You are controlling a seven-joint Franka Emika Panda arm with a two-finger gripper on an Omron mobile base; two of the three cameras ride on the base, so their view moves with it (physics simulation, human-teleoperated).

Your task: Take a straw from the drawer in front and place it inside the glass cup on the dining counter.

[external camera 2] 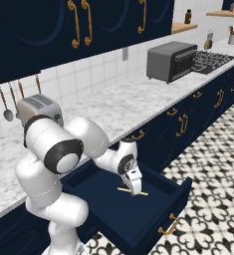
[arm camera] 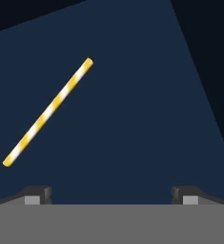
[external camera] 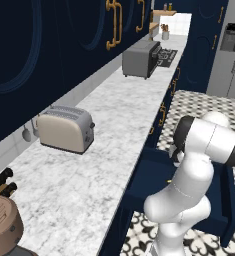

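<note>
The navy drawer [external camera 2: 161,206] stands pulled out below the marble worktop, its brass handle facing the floor side. On its floor lies the straw [arm camera: 47,112], striped yellow and white, also seen as a thin stick [external camera 2: 143,192] beside the hand. My gripper [external camera 2: 135,191] reaches down into the drawer, just above the straw, open with nothing between its fingers. In the hand view the straw lies diagonally up and left of the two fingertips [arm camera: 37,193], apart from them. The drawer [external camera: 224,220] shows partly behind my arm in the left base view. The glass cup and dining counter are out of view.
A toaster [external camera: 64,129] and a toaster oven [external camera: 140,58] stand on the marble worktop [external camera: 104,130]. Navy wall cabinets hang above it. A steel fridge [external camera: 228,55] stands across the tiled floor [external camera 2: 213,164]. Utensils hang on the wall [external camera 2: 9,102].
</note>
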